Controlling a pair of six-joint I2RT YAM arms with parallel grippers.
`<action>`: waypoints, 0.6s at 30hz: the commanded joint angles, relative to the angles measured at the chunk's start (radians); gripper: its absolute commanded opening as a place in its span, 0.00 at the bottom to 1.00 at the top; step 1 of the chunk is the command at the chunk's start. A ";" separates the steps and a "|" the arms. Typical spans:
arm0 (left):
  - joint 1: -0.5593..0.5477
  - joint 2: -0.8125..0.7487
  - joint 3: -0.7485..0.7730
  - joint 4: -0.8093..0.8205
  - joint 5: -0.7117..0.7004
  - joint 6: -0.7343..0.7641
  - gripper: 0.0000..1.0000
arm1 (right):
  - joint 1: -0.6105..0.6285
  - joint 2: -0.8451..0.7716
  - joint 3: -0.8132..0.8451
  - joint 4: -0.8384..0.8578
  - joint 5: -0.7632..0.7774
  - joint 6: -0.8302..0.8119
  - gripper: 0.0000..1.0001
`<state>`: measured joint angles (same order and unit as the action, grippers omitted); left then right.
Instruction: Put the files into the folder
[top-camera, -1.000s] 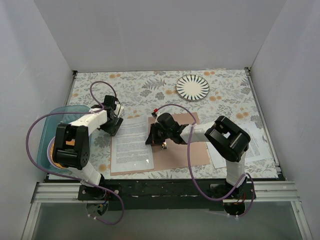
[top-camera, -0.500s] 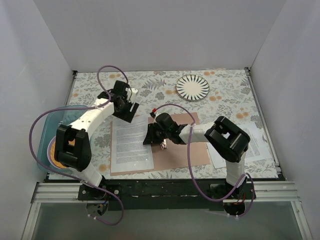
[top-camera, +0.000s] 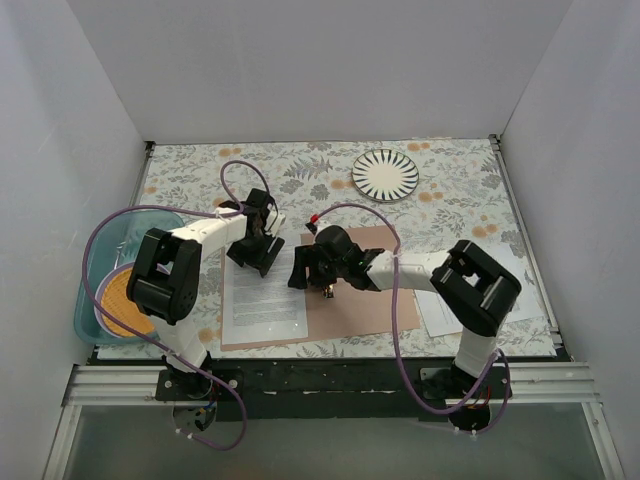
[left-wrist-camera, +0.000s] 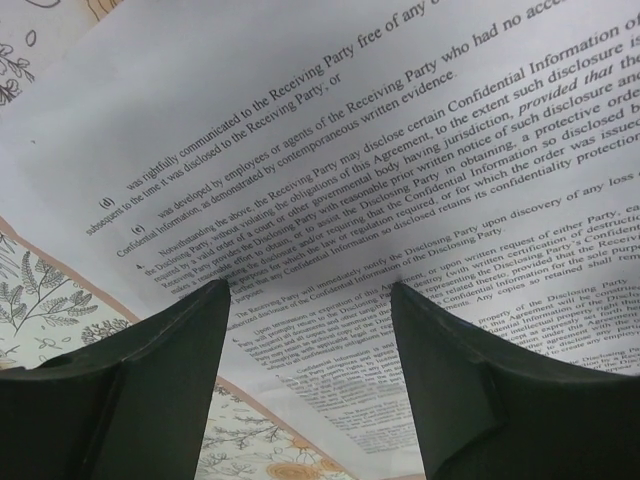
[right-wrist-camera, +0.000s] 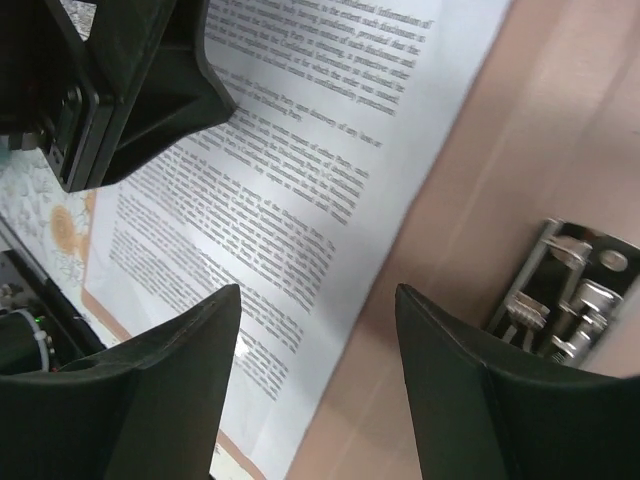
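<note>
One sheet (top-camera: 263, 298) of the files lies on the open folder's (top-camera: 370, 300) left half. The left pincer (left-wrist-camera: 310, 288) hovers spread over the sheet's far end, likely to steady it; the right pincer (right-wrist-camera: 318, 292), also spread, hangs beside the folder's fastener (right-wrist-camera: 565, 290). More sheets (top-camera: 432, 318) lie on the counter (top-camera: 300, 175) off its right edge
</note>
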<state>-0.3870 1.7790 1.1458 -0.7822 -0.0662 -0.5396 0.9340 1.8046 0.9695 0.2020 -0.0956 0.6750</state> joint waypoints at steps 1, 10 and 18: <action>0.002 0.010 -0.032 0.057 -0.061 0.012 0.65 | -0.003 -0.122 -0.034 -0.048 0.118 -0.072 0.71; 0.002 0.071 -0.061 0.136 -0.161 0.052 0.63 | -0.052 -0.149 -0.029 -0.170 0.264 -0.112 0.67; 0.002 0.120 -0.021 0.190 -0.218 0.086 0.63 | -0.179 -0.217 -0.117 -0.196 0.309 -0.106 0.64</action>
<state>-0.3904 1.7931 1.1442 -0.6865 -0.1768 -0.4850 0.8124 1.6588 0.9039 0.0273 0.1631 0.5751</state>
